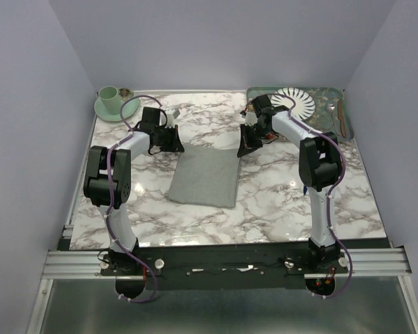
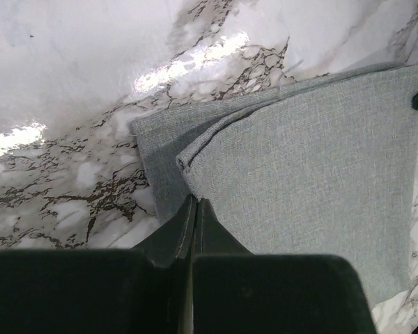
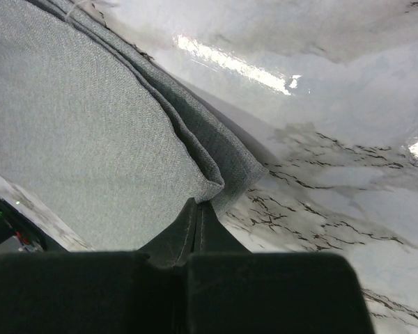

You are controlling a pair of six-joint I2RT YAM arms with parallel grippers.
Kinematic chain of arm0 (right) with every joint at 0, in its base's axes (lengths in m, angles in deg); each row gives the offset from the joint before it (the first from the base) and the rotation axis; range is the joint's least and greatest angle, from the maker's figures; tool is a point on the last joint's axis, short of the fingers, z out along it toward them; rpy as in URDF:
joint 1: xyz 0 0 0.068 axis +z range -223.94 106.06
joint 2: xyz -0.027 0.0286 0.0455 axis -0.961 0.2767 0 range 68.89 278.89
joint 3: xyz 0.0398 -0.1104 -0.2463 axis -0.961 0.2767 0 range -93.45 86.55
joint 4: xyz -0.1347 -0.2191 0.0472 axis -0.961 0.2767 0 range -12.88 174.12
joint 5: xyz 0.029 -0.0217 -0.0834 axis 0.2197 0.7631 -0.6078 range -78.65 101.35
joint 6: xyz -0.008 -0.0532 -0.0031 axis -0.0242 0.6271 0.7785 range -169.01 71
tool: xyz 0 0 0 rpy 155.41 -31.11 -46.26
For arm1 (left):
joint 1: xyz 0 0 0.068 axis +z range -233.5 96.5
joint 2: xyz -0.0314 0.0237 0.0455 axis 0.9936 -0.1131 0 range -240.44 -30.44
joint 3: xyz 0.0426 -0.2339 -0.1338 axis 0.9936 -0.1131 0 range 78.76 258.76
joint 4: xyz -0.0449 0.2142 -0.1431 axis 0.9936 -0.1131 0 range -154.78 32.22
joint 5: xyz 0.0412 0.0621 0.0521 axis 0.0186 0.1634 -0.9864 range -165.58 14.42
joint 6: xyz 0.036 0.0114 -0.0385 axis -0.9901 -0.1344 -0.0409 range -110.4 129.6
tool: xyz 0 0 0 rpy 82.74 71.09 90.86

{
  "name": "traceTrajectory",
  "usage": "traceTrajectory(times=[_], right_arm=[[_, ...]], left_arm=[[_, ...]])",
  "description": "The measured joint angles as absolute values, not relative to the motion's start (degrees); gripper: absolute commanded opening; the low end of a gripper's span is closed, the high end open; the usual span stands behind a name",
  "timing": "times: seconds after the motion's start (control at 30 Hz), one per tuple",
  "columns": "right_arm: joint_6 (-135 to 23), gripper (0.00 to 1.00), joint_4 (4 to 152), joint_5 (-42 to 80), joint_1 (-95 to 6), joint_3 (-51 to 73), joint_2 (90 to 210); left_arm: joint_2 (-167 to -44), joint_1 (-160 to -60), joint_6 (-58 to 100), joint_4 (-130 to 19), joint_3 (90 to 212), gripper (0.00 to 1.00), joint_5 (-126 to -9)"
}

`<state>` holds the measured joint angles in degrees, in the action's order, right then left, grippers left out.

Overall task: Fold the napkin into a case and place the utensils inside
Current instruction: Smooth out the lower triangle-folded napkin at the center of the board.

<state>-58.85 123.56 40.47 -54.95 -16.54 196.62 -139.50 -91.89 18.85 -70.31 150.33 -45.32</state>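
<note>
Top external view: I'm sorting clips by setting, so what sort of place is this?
Probably a robot test booth staged as a dining table: plain lilac walls enclose a marble-look tabletop, an aluminium rail carries the arm bases, and a green cup and a tray sit at the back.

Napkin (image 1: pixel 203 177) on table (image 1: pixel 265 209) — tray (image 1: pixel 320 94) behind-right

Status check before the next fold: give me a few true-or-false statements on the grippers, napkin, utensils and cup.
Both the left gripper and right gripper are shut on far corners of the napkin. True.
The utensils are inside the napkin. False: they lie on the tray, right of the plate.
The napkin lies in one layer. False: wrist views show stacked layers.
The cup stands on a saucer, far left. True.
</note>
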Motion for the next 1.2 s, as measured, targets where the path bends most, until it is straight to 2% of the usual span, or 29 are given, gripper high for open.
traceTrajectory(times=[0.07,0.4,0.83,0.93,1.03,1.2], right_arm=[[-58.59,0.01,123.51,40.01,-55.11,-16.21,196.62],[-57.71,0.01,123.49,39.6,-55.19,-16.1,196.77],[-56.43,0.01,123.18,39.6,-56.57,-14.48,193.75],[-55.97,0.01,123.16,39.6,-57.1,-14.63,194.58],[-55.57,0.01,123.12,39.62,-57.23,-15.68,196.96],[-55.51,0.01,123.21,40.95,-57.23,-16.8,200.4]], left_arm=[[-140.48,-91.89,18.94,-70.55,150.59,0.0,-45.39],[-143.78,-91.89,19.11,-71.71,152.36,0.0,-45.3],[-138.05,-92.26,20.21,-70.36,151.4,0.0,-43.82],[-139.32,-92.26,20.49,-70.31,151.42,0.05,-43.82],[-141.18,-92.3,20.8,-70.31,151.51,0.05,-43.84],[-142.69,-92.15,21.06,-70.51,151.51,0.0,-44.14]])
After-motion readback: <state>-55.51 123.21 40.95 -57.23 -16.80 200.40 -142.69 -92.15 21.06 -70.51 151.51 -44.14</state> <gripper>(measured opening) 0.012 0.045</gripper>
